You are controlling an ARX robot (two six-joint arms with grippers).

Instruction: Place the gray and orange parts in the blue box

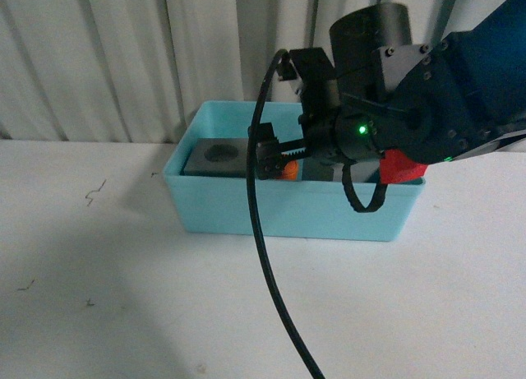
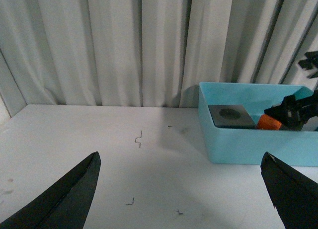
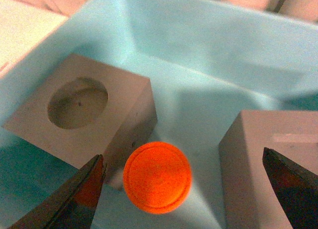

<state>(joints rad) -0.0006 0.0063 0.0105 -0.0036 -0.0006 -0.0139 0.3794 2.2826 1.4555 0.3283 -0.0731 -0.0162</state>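
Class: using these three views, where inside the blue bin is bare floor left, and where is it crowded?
Bare floor lies along the blue bin's far wall, behind both cubes. It is crowded near the orange cylinder, which sits between the round-recess cube and second gray cube.

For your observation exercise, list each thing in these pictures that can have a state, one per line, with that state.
Blue box: upright on the table, open-topped.
Gray cube with round recess: inside the box, recess up.
Second gray cube: inside the box.
Orange cylinder: in the box, between the cubes.
Right gripper: open, above the cylinder.
Left gripper: open, empty.
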